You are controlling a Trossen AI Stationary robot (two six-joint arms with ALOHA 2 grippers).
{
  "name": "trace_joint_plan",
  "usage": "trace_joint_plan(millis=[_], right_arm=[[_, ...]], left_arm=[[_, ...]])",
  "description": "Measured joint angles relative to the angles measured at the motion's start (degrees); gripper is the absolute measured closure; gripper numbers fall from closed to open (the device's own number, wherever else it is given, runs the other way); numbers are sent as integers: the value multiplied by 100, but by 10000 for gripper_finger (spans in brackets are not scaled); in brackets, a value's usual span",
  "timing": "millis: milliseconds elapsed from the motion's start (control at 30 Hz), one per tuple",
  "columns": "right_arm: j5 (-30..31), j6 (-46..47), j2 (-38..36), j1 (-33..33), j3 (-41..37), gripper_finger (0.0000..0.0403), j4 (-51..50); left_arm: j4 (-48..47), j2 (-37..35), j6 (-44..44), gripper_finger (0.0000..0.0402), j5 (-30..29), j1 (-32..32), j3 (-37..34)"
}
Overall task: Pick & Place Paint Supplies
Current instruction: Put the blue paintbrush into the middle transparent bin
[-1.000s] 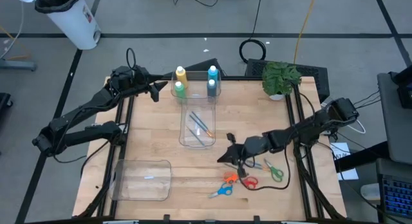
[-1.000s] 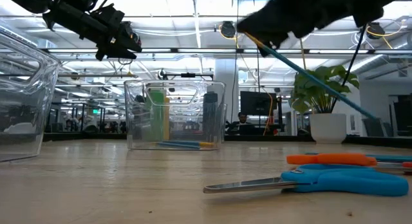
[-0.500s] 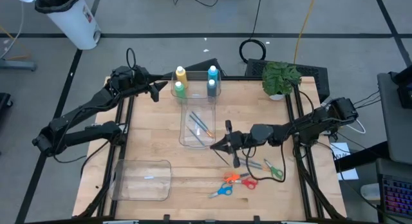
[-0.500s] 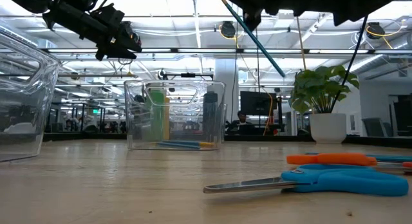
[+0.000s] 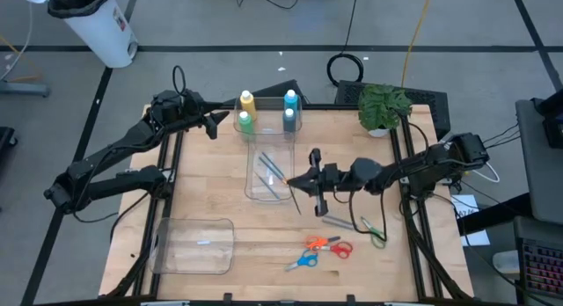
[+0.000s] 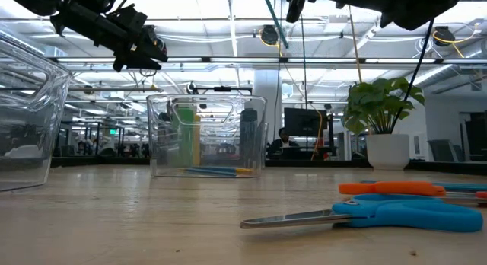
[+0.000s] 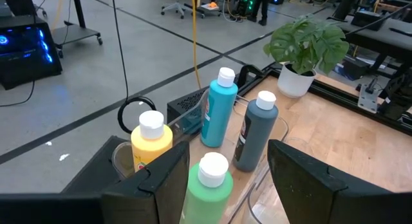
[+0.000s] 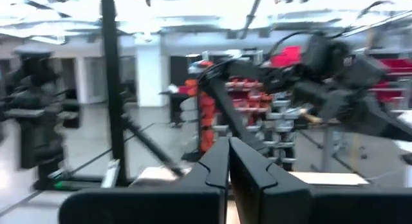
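Note:
Yellow [image 5: 247,101], green [image 5: 244,121], light blue [image 5: 290,99] and grey-blue [image 5: 288,117] white-capped bottles stand at the far end of a clear bin [image 5: 257,193]. Thin brushes [image 5: 274,170] lie on the bin's floor. My right gripper [image 5: 294,180] hovers beside the bin's right wall, shut on a blue-handled brush [image 5: 297,202]. My left gripper [image 5: 214,124] waits open just left of the green bottle [image 7: 209,185], touching nothing. My right gripper pinches the brush between its two shut fingers [image 8: 219,161], which point roughly level toward the table's left. The brush [image 6: 275,25] hangs steeply below them, lifted clear of the table. The gripper's body hides the exact part of the handle it is on.
Orange [image 5: 327,246], blue [image 5: 301,262] and green [image 5: 374,231] scissors lie near the front right, close in the low view [image 6: 411,212]. A second clear container [image 5: 195,244] sits at the front left. A potted plant [image 5: 383,108] stands at the far right corner.
My right gripper has risen and gone toward the far edge and the bin, tipping its fingers upward. The brush has gone up with it, swinging from a shallow slant to hanging steeply below the fingers.

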Motion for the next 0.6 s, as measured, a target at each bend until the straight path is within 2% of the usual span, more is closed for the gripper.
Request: trace_joint_plan(millis=[100, 267, 600], right_arm=[[269, -2, 0, -67, 0, 403, 110], [304, 0, 34, -250, 1, 403, 408], [447, 15, 686, -663, 460, 403, 570]], left_arm=[[-2, 0, 0, 188, 0, 1, 0], [-1, 0, 1, 188, 0, 0, 0], [-1, 0, 0, 188, 1, 0, 0]])
